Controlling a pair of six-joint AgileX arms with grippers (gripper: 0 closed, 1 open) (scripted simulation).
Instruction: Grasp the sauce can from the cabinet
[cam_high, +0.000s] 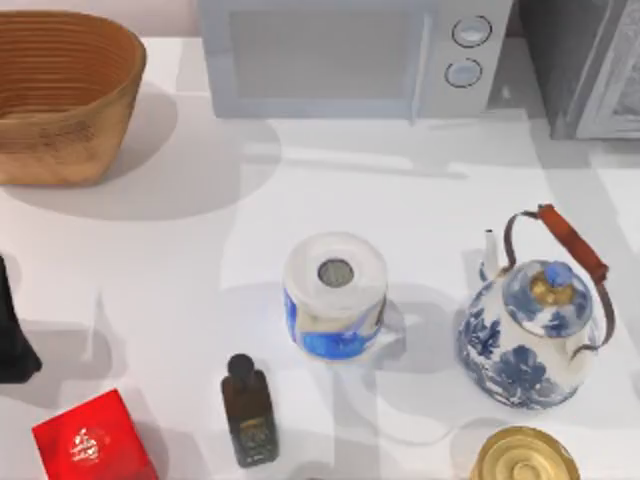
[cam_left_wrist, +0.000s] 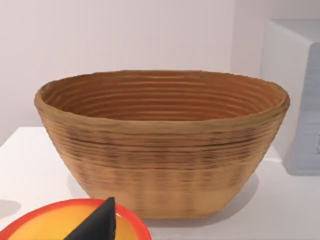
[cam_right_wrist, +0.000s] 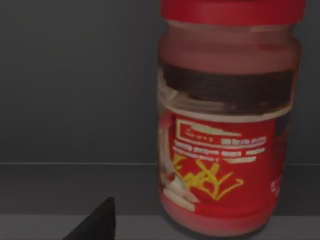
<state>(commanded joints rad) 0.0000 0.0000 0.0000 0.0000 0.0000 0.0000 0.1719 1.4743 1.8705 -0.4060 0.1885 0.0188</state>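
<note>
The sauce can (cam_right_wrist: 227, 125) stands upright inside the cabinet (cam_right_wrist: 75, 75), with a red lid, a dark band and a red label with yellow marks. In the right wrist view it is close ahead on the dark grey shelf. A dark part of my right gripper (cam_right_wrist: 95, 222) shows in front of the can and apart from it, off to one side. In the top view the cabinet (cam_high: 585, 60) is the dark grey unit at the back right corner. My left arm (cam_high: 10, 340) is parked at the table's left edge.
A woven basket (cam_high: 65, 95) sits at the back left and a light grey microwave (cam_high: 350, 55) at the back middle. A blue-and-white teapot (cam_high: 530, 325), a white paper roll in a blue-and-white wrapper (cam_high: 335, 295), a dark bottle (cam_high: 248, 410), a red box (cam_high: 92, 440) and a gold-lidded tin (cam_high: 525, 458) stand in front. An orange, red-rimmed disc (cam_left_wrist: 60, 225) lies under the left wrist.
</note>
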